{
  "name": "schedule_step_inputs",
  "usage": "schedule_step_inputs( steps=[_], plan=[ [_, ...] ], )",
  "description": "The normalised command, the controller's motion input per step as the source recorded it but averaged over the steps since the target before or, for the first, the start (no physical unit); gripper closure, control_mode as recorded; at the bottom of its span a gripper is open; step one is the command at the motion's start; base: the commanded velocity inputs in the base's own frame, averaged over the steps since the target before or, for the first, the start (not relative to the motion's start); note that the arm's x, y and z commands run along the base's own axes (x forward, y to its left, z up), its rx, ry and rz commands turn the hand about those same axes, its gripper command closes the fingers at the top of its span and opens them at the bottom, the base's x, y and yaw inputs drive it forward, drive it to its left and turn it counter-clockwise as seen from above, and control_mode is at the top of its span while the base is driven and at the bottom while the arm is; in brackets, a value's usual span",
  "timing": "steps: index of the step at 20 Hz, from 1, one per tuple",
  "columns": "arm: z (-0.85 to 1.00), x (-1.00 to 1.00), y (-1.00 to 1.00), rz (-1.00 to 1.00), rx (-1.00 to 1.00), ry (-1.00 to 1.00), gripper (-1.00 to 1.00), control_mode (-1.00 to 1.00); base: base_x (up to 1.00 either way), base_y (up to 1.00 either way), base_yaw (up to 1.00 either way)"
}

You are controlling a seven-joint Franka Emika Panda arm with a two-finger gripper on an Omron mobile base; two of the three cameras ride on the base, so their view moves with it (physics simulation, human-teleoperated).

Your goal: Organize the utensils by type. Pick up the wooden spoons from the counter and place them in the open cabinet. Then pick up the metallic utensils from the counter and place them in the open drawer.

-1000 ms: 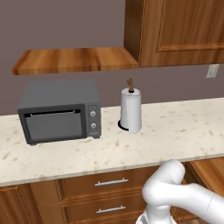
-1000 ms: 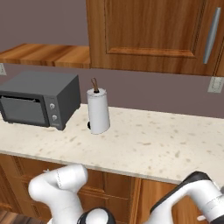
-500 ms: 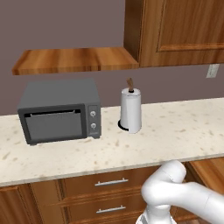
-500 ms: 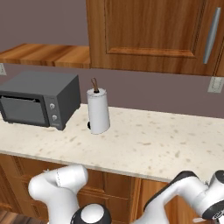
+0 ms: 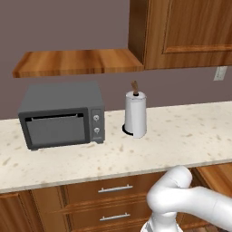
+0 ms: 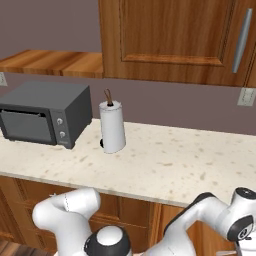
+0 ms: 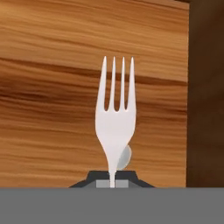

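In the hand view my gripper (image 7: 113, 182) is shut on the thin handle of a white fork (image 7: 114, 118). The fork stands straight up from the fingertips (image 7: 94, 178), tines away from the hand. Just behind the fork's neck peeks a small rounded silver-grey shape (image 7: 125, 157), which I cannot tell for a spoon bowl. Close behind both lies a reddish-brown wood-grain surface (image 7: 52, 96) with a darker wood strip (image 7: 205, 96) along the right. The beige speckled counter (image 5: 181, 136) runs across both base views, and my arm (image 5: 190, 204) bends down below its front edge at the right.
On the counter stand a dark grey microwave (image 5: 63, 115) and an upright paper towel roll (image 5: 135, 113). Above hang a wooden shelf (image 5: 77, 62) and a wall cabinet (image 6: 170, 35) with its doors shut. Drawers with silver bar handles (image 5: 115, 189) sit under the counter.
The arm's links at the lower right of the right base view have shifted a little. Microwave, paper towel roll and counter stand as before.
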Motion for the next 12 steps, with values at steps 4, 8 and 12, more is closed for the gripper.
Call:
schedule_step_inputs(
  steps=[4, 8, 12],
  plan=[
    [-0.19, -0.06, 0.06, -0.05, 0.07, 0.05, 1.00, -1.00, 0.00, 0.00, 0.00],
    [-0.16, -0.19, 0.00, 0.00, 0.13, 0.00, 1.00, -1.00, 0.00, 0.00, 0.00],
    [-0.22, -0.27, 0.00, 0.00, 0.11, 0.00, 1.00, -1.00, 0.00, 0.00, 0.00]
  ],
)
